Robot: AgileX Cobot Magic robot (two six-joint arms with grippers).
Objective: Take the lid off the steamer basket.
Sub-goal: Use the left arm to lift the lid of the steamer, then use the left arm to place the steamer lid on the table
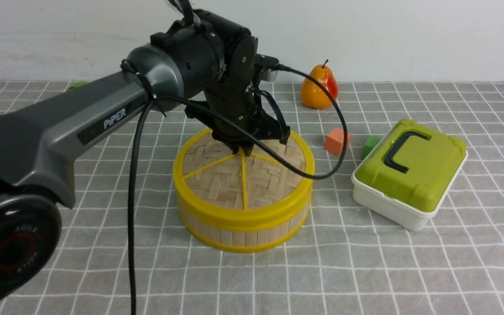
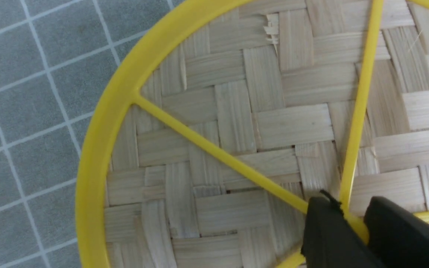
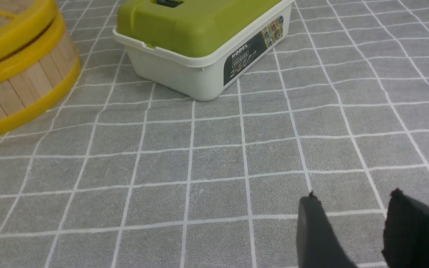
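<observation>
The lid (image 1: 221, 179), woven bamboo with a yellow rim and spokes, sits on the steamer basket (image 1: 239, 238) at the middle of the checked cloth. My left gripper (image 1: 244, 151) reaches down onto the lid's centre. In the left wrist view its two black fingers (image 2: 326, 230) are shut on the yellow knob where the spokes meet, over the lid (image 2: 237, 111). The right wrist view shows the lid's rim (image 3: 9, 37) resting on the basket (image 3: 24, 85) on that side. My right gripper (image 3: 352, 197) is open and empty above bare cloth, out of the front view.
A white box with a green lid and black handle (image 1: 409, 170) stands right of the basket, also in the right wrist view (image 3: 199, 33). An orange-red block (image 1: 337, 141), a green cube (image 1: 370, 145) and a pear (image 1: 320, 87) lie behind. A black cable (image 1: 322, 175) hangs over the lid.
</observation>
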